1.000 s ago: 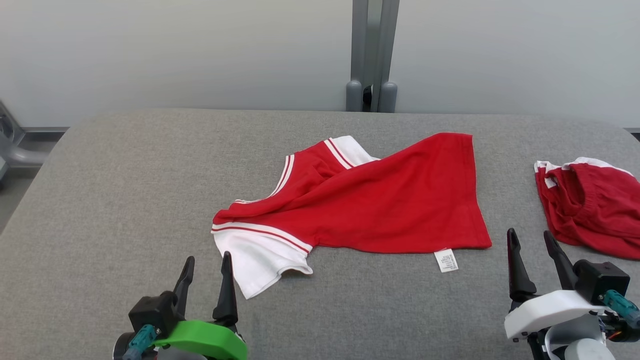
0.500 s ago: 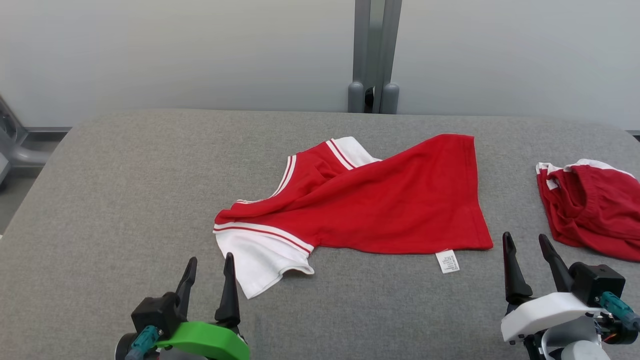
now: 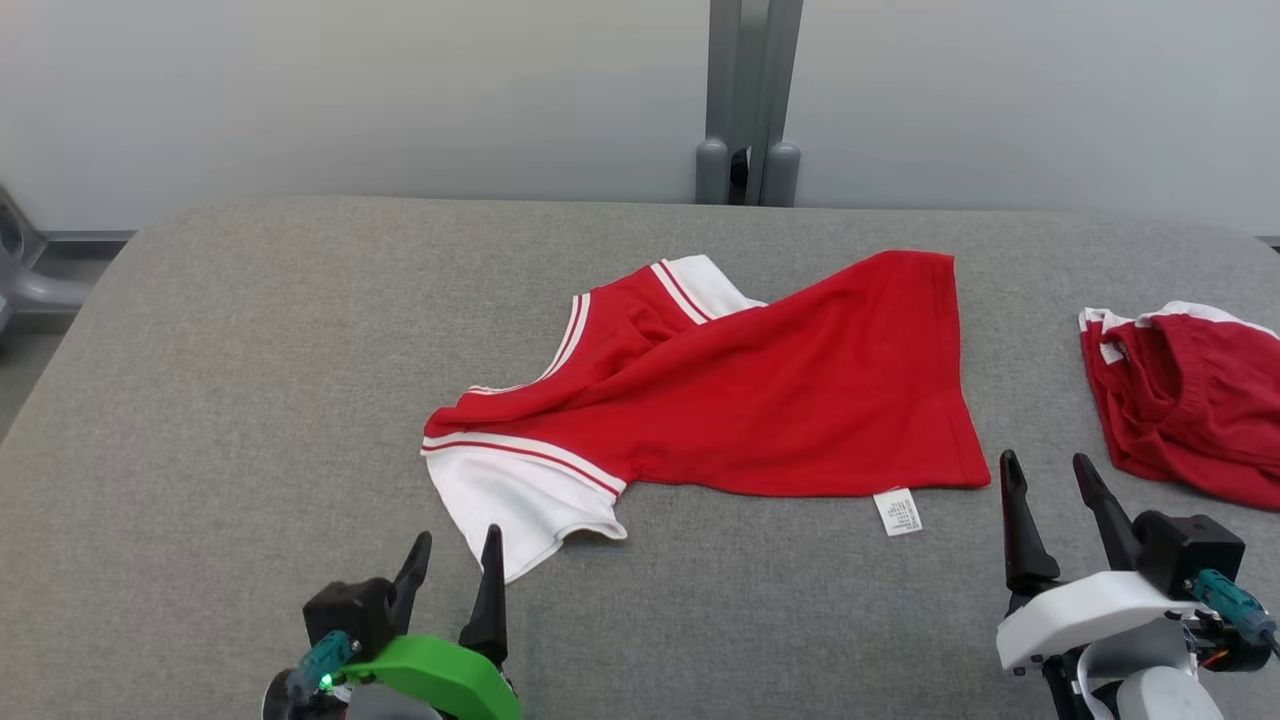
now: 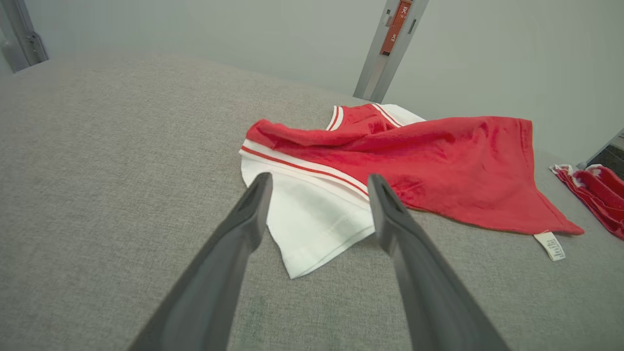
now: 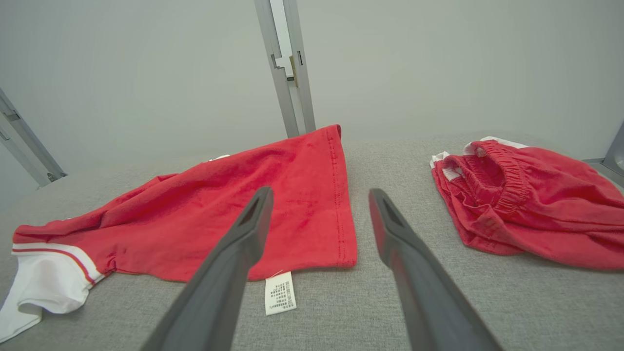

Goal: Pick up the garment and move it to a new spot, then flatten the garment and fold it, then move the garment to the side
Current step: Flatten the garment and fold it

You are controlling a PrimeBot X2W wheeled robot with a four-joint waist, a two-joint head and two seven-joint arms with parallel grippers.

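Grey cloth covers the tabletop (image 3: 250, 350), and a pale wall (image 3: 350, 100) stands behind it. Both grippers are wide open and hold nothing. The garment (image 3: 780, 400), a red shirt, lies crumpled ahead of them and touches neither. Its white sleeve (image 3: 510, 495) sits just in front of the left gripper (image 3: 458, 537). Its red hem corner (image 3: 975, 480) is just ahead of the right gripper (image 3: 1045, 460). Another red piece of clothing (image 3: 1190, 400) lies close on that gripper's right, so it might grab the wrong one. The shirt is folded over itself, so a pinch may catch only the top layer and twist it more.
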